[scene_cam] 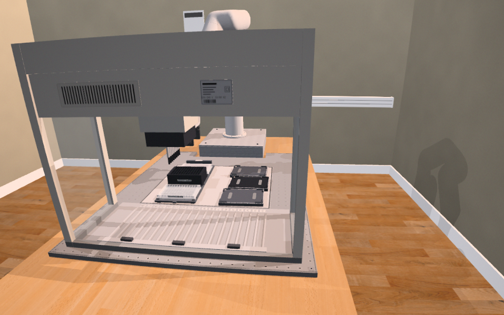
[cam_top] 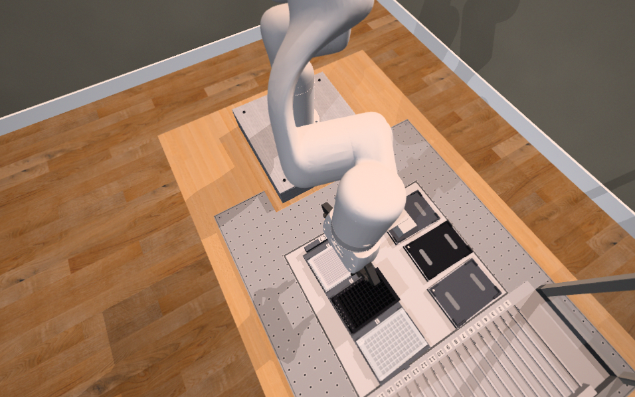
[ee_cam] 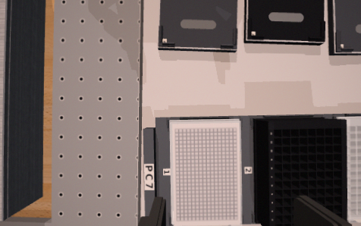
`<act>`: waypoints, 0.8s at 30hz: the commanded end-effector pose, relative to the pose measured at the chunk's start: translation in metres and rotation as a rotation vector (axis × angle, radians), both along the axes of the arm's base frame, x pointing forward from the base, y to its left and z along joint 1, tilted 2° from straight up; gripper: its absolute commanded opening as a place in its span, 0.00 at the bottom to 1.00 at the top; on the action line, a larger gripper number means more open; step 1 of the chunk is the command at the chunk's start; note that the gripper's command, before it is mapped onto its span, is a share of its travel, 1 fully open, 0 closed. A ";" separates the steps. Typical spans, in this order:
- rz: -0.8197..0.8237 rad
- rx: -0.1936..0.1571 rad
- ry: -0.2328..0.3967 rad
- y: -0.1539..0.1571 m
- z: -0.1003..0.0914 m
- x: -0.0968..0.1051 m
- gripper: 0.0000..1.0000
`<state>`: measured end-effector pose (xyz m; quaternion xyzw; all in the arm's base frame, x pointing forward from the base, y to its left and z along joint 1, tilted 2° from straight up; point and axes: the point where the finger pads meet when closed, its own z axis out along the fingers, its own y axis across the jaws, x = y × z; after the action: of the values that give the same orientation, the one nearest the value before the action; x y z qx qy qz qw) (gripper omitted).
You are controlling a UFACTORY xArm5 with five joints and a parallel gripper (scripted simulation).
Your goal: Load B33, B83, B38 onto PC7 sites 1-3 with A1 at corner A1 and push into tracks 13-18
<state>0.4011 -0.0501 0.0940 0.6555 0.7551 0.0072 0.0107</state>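
Holding nothing, my fingers (cam_top: 349,243) stand wide open above the carrier (cam_top: 380,322) (ee_cam: 247,144). I see 3 plates sitting on it.

Our wooden table (cam_top: 208,168) (scene_cam: 185,293) carries a grey perforated board (cam_top: 248,234) (scene_cam: 286,272) (ee_cam: 91,125), which lies directly on the wood. We also see the arm's grey base block (cam_top: 255,121) (scene_cam: 207,140) standing on the table, at the end away from the rails (cam_top: 508,356) (scene_cam: 200,226).
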 end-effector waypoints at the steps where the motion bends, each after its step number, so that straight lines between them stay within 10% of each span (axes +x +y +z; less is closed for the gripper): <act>1: -0.019 0.013 -0.006 0.017 0.000 0.014 1.00; 24: -0.019 0.014 -0.006 0.102 -0.005 0.075 1.00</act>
<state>0.4604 0.0338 0.0895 0.6622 0.7491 0.0110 0.0108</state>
